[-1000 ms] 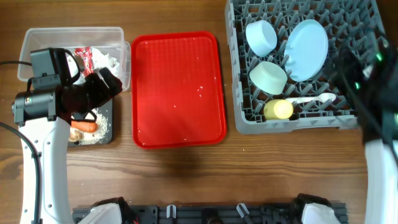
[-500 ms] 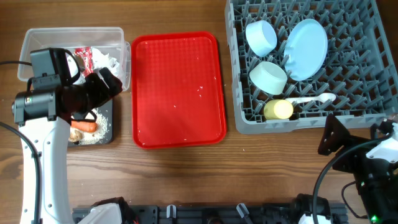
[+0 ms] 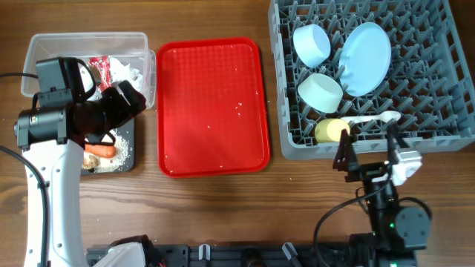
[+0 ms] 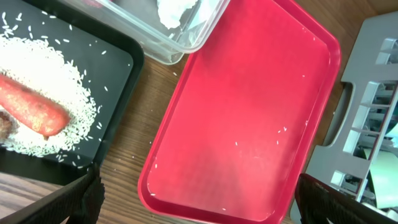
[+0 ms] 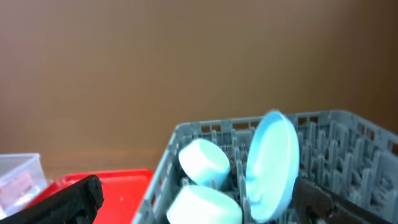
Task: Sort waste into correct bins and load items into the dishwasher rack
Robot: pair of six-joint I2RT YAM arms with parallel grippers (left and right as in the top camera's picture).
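The grey dishwasher rack [image 3: 438, 111] at the back right holds a pale blue plate [image 3: 366, 59] on edge, two pale blue bowls [image 3: 312, 43] [image 3: 320, 92], a yellow cup [image 3: 332, 131] and a white spoon [image 3: 371, 119]. At the left, the crumpled napkin [image 3: 111, 68] lies in the clear tub [image 3: 44, 48]. The carrot [image 4: 31, 109] and rice [image 4: 56, 68] lie in the black tray [image 4: 124, 81]. My left gripper [image 3: 122, 100] hangs open and empty between the bins and the red tray [image 4: 249, 112]. Open and empty too, my right gripper [image 3: 369, 148] is well above the table before the rack's front edge, facing the plate [image 5: 270, 165].
The red serving tray [image 3: 211, 107] lies in the middle with a few stray rice grains on it. Bare wooden table runs along the front. The rack's front wall [image 5: 348, 137] stands close before the right gripper.
The right arm has swung from over the rack's right side to above the table's front, ending just before the rack's near edge. The left arm has not moved.
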